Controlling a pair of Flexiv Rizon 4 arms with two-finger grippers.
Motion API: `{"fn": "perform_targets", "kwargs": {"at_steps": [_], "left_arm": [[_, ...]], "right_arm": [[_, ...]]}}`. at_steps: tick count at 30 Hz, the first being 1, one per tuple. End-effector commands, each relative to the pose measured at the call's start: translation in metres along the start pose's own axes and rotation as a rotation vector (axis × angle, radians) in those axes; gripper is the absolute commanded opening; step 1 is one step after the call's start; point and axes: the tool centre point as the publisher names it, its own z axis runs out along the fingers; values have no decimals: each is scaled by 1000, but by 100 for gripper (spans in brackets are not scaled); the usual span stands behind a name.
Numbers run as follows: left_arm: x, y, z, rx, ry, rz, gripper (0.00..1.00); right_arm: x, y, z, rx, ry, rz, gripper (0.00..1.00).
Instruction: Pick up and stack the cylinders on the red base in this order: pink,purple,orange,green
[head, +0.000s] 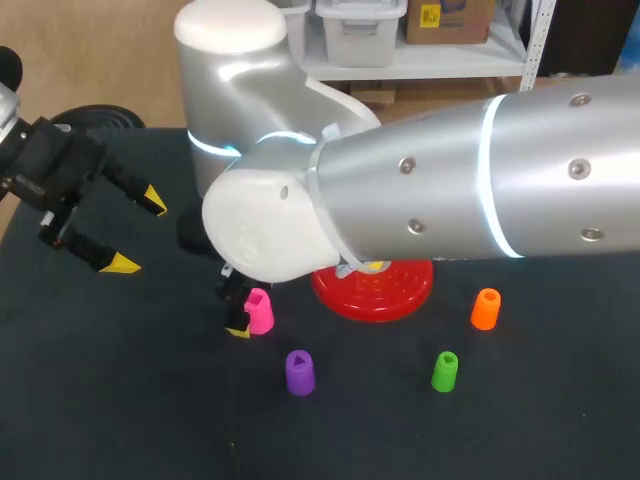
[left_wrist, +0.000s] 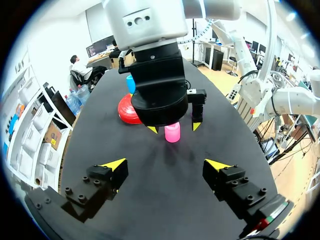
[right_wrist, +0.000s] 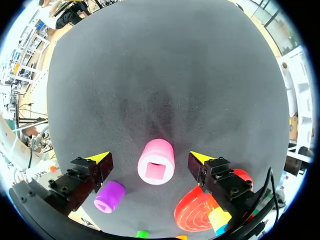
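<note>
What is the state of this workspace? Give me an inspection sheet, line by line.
Surface: black table, dark matte top.
Job's things: pink cylinder upright between the right claw's fingers; purple cylinder, green cylinder and orange cylinder stand apart from one another on the table; red base partly hidden under the right arm.
Clutter: nothing seen.
Grippers: right claw open around the pink cylinder, not touching it; left claw open and empty, over the table's left side.
Cables: nothing seen on the table.
Surroundings: nothing seen reaching over the table.
</note>
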Motion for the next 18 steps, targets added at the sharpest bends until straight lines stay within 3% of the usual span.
{"fn": "perform_targets", "kwargs": {"at_steps": [1, 18], "left_arm": [[1, 0, 0, -2, 0, 1, 100], [1, 0, 0, -2, 0, 1, 100]], "right_arm": [[2, 1, 1, 6, -7, 7, 0], [4, 1, 1, -3, -21, 24, 0]]}}
